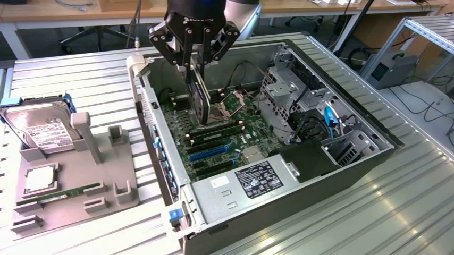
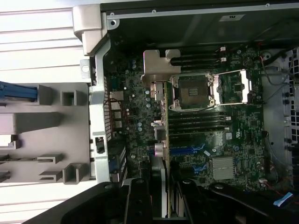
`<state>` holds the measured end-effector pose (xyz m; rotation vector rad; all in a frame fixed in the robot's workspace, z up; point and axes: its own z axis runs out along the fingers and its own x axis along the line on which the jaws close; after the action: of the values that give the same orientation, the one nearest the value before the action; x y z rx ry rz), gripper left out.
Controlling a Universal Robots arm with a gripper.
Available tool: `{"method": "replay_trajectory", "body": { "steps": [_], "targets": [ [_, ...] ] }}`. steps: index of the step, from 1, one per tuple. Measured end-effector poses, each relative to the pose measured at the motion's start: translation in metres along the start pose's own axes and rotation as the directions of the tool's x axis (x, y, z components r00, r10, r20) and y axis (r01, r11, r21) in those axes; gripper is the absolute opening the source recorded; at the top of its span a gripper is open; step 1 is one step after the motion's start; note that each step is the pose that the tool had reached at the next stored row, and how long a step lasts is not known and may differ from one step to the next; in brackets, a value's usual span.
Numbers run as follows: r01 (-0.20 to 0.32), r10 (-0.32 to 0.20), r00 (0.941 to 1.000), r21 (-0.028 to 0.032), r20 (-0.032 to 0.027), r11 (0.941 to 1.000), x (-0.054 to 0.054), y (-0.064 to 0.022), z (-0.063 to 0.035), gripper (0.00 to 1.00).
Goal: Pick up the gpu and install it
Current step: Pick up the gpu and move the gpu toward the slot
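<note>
Open computer case (image 1: 319, 196) on slatted metal table (image 1: 397, 212): motherboard (image 1: 245, 135), open CPU socket (image 2: 192, 91), power supply (image 1: 220, 194), blue cable (image 1: 330, 121). Grey fixture (image 1: 106, 180) at exterior view's left holds hard drive (image 1: 44, 130), memory stick (image 1: 60, 195), processor (image 1: 40, 178).

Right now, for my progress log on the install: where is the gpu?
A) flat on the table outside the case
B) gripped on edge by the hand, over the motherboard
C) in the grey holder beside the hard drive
B: the hand grips the gpu on edge, above the motherboard.
</note>
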<state>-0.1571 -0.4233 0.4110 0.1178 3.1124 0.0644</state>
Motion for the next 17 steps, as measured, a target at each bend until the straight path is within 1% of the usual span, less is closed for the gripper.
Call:
{"method": "replay_trajectory", "body": {
  "steps": [11, 17],
  "targets": [
    [0.000, 0.000, 1.0000, 0.0008, 0.0001, 1.0000, -0.010, 0.0007, 0.0031, 0.27],
    [0.000, 0.000, 1.0000, 0.0018, 0.0002, 1.0000, -0.021, 0.0013, 0.0061, 0.27]
  ]
}}
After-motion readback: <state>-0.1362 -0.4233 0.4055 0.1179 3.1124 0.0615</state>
